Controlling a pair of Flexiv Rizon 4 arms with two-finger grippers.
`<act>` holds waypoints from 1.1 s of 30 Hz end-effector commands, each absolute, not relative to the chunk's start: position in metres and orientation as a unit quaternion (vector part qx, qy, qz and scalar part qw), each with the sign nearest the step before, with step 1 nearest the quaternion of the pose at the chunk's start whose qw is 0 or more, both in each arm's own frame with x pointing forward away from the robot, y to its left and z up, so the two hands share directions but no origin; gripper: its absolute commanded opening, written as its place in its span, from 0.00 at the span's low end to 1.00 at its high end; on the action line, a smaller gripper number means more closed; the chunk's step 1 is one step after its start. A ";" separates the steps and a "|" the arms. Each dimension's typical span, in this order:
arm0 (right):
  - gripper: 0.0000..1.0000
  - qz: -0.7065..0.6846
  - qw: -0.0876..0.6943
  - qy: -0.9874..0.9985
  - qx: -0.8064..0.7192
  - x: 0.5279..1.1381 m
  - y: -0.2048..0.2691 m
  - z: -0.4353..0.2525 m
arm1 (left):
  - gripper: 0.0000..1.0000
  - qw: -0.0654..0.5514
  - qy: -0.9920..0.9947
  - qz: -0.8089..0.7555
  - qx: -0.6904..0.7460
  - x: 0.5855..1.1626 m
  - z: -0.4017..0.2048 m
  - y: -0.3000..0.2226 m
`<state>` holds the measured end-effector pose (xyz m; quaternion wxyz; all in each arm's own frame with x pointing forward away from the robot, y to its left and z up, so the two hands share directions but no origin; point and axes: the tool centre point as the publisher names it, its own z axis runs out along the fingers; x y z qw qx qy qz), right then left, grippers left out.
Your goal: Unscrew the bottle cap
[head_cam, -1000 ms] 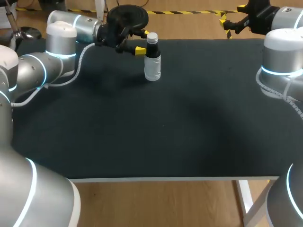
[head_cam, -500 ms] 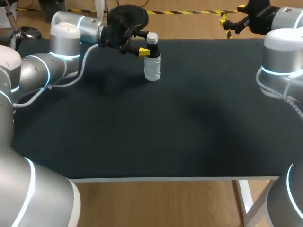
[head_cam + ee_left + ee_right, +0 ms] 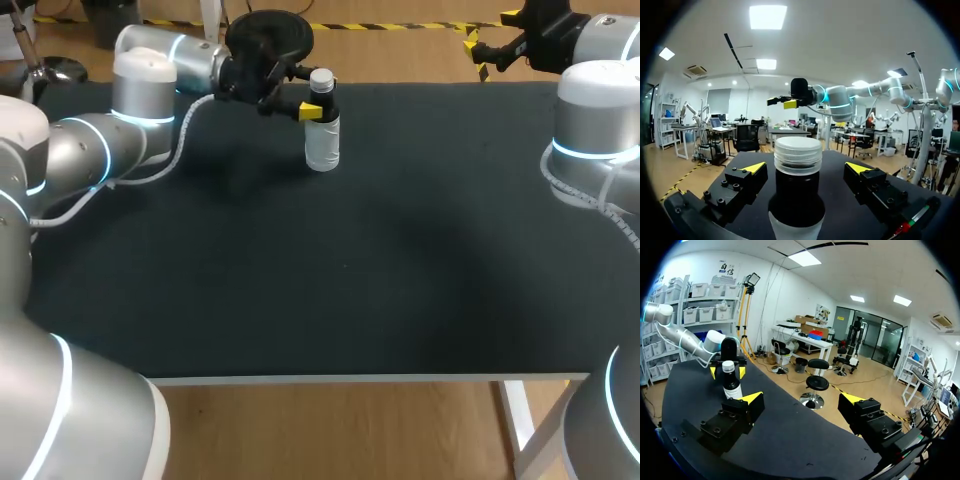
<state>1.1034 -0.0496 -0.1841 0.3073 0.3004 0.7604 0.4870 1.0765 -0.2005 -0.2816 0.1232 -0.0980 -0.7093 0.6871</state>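
A small white-wrapped bottle [image 3: 322, 135] with a dark neck and a white cap [image 3: 321, 78] stands upright at the far side of the black table [image 3: 350, 260]. My left gripper [image 3: 313, 96] is level with its neck and open. In the left wrist view the cap [image 3: 798, 156] sits between the yellow fingertips [image 3: 755, 167], with a gap on each side of the left gripper [image 3: 806, 168]. My right gripper [image 3: 490, 42] hangs open over the far right edge, well away from the bottle [image 3: 732, 381]. Nothing lies between the fingers of the right gripper [image 3: 802, 399].
My left arm [image 3: 140, 90] runs along the table's far left side. The right arm's silver body [image 3: 595, 130] stands at the right edge. A black round stool seat [image 3: 268, 35] sits just beyond the far edge, behind the bottle.
My left gripper has slid to the right, bringing its open fingers around the bottle's neck. The bottle and the right arm have stayed put.
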 end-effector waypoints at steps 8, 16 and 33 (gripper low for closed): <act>1.00 0.488 0.307 0.760 0.300 1.104 -0.050 -0.184 | 0.69 0.202 -0.690 0.673 -0.173 1.085 -0.286 -0.207; 1.00 0.488 0.307 0.760 0.300 1.104 -0.050 -0.184 | 0.00 0.202 -0.689 0.674 -0.173 1.085 -0.286 -0.208; 1.00 0.488 0.307 0.760 0.300 1.104 -0.050 -0.184 | 0.00 0.198 -0.686 0.680 -0.167 1.087 -0.286 -0.204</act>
